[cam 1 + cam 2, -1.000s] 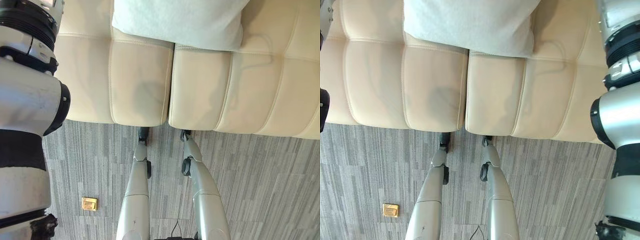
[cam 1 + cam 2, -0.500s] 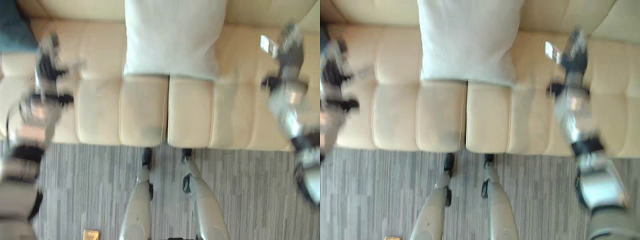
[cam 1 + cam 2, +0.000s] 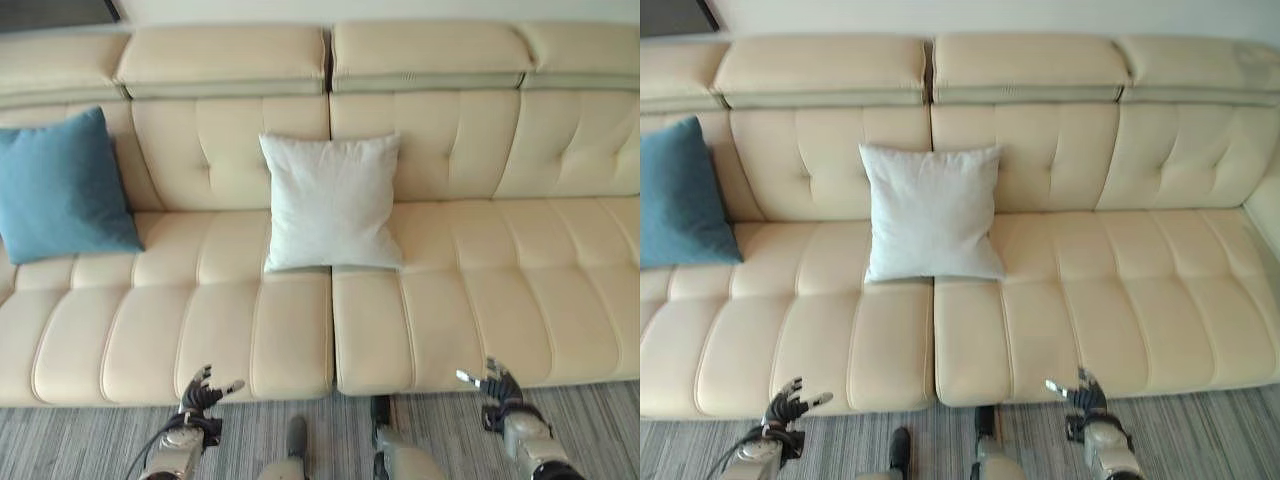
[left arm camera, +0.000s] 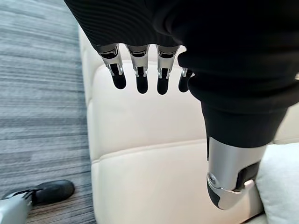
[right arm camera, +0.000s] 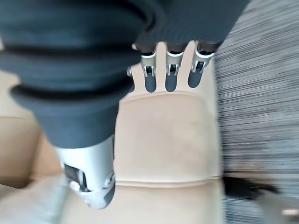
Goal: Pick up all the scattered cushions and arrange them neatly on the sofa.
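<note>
Left eye view showing white cushion (image 3: 330, 203) looking soft, light, best pinched at a corner; left hand (image 3: 200, 392) and right hand (image 3: 494, 386) hanging relaxed, empty.

Left hand (image 3: 200, 392) low, fingers relaxed; right hand (image 3: 497, 388) likewise.

One cushion (image 3: 331, 203) leans against the sofa (image 3: 480, 290) back at the middle; another cushion (image 3: 62, 187) leans at the far left. My left hand (image 3: 201, 391) and right hand (image 3: 495, 385) hang before the seat's front edge, well apart, above the carpet (image 3: 590, 420).
</note>
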